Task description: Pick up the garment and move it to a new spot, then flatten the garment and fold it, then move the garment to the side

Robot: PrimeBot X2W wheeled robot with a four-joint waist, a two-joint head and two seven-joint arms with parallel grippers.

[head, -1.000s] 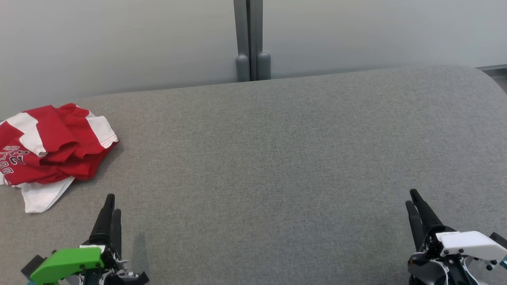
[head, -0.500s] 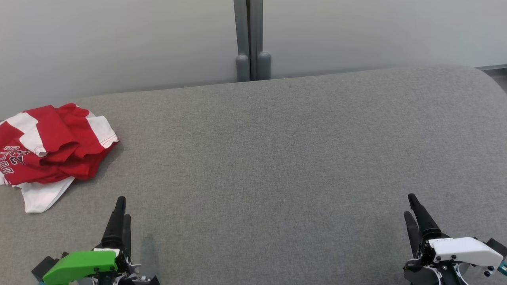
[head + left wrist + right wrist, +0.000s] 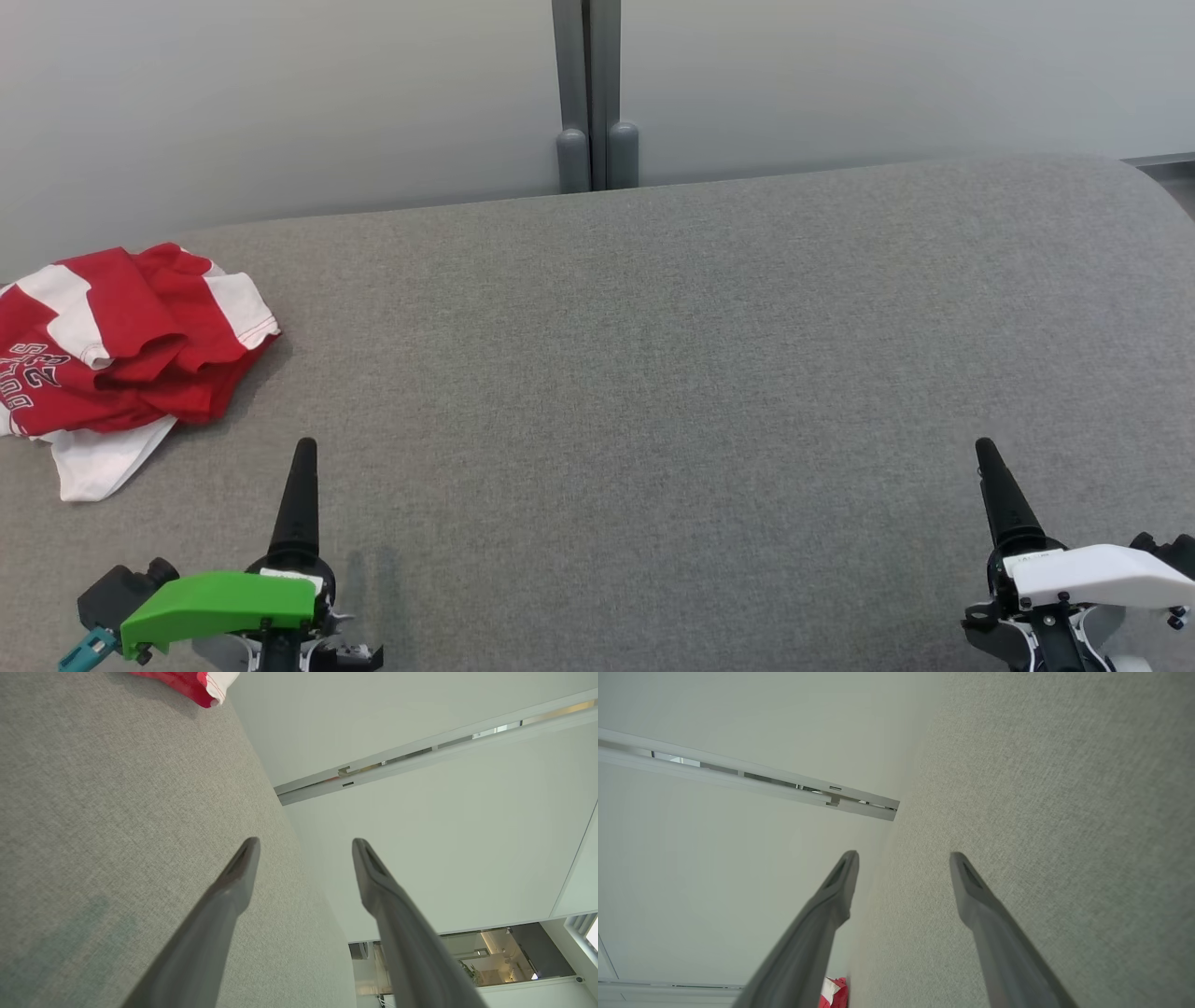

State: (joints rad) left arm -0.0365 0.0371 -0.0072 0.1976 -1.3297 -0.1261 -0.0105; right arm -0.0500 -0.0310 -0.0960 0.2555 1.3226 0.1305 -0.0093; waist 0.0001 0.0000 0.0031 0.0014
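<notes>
Item: red-and-white garment (image 3: 121, 355), a jersey-type top with dark lettering on the red panel, lying crumpled at the far left of the grey fabric-covered counter (image 3: 653, 373), one white hem trailing toward the near edge; nothing touches it. A corner of it also shows at the top of the left wrist view and at the bottom edge of the right wrist view. Left end effector (image 3: 303, 457): green housing (image 3: 219, 602), low at the near left, fingers pointing away over the counter, near the garment but apart from it; its wrist view shows the two dark fingers (image 3: 233, 882) spread apart with nothing between them. Right end effector (image 3: 985, 453): white housing (image 3: 1102, 574), low at the near right, well apart from the garment; fingers likewise spread apart, holding nothing. Backdrop: pale wall panels (image 3: 280, 93) behind the counter, joined by a grey vertical post (image 3: 588, 93) at centre.
</notes>
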